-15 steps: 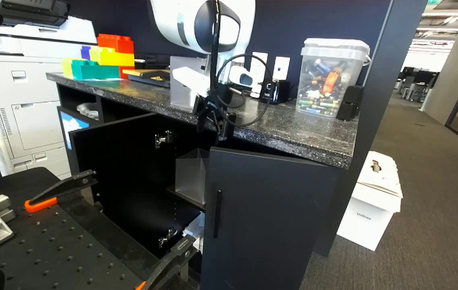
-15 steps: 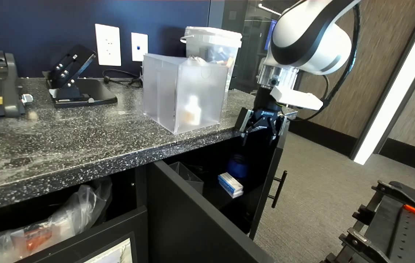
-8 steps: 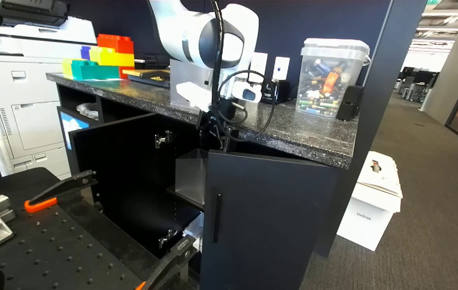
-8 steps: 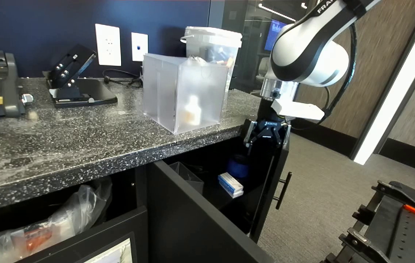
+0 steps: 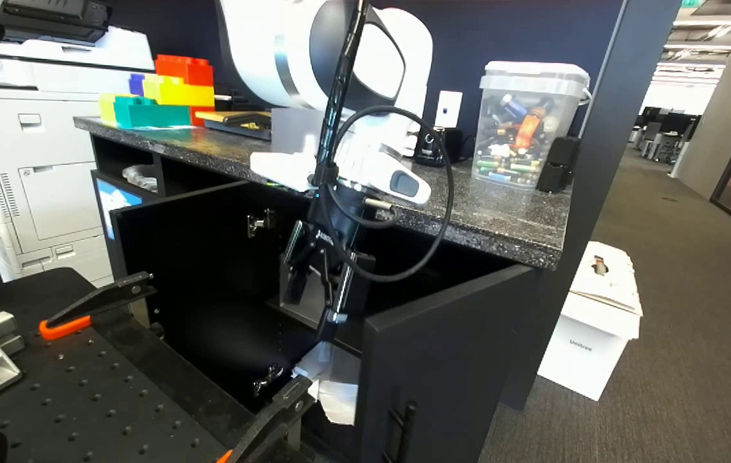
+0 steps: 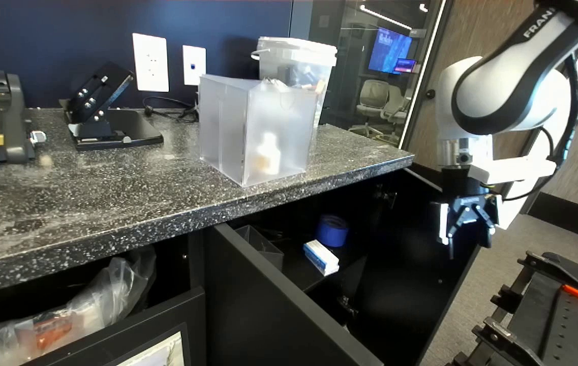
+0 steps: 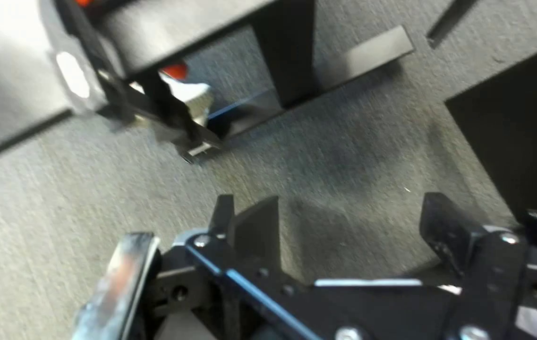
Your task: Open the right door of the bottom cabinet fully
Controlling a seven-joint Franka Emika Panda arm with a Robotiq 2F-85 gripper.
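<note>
- Hanging with its fingers [image 7: 259, 231] pointed downward, the gripper [image 6: 469, 244] is seen in both exterior views near the free upper corner of the right door [image 6: 411, 284]; whether the two are in contact cannot be told.
- The fingers are spread well apart, and grey carpet [image 7: 358, 179] is seen between them in the wrist view.
- The right door is swung outward from the bottom cabinet [image 6: 196, 264]; its inner face is exposed in an exterior view, and a slim bar handle [image 5: 407, 431] is carried on its outer face.
- The left door [image 6: 268, 315] is likewise swung outward, and the shelved interior is exposed between the two panels.
- Inside, a clear container [image 6: 266, 249], white-and-blue packaging [image 6: 322, 256] and a blue roll [image 6: 332, 234] are seen.
- The cabinet is topped by a speckled counter [image 6: 116, 188], on which a frosted, translucent box [image 6: 273, 122] and a lidded bucket [image 5: 532, 80] of small coloured items are placed.
- Coloured toy blocks [image 5: 169, 90] are stacked at the counter end nearest the white printer [image 5: 50, 148].
- In an exterior view, a white carton [image 5: 584, 360] marked "Unitree" is set on the carpet beyond a dark end panel [image 5: 613, 128].
</note>
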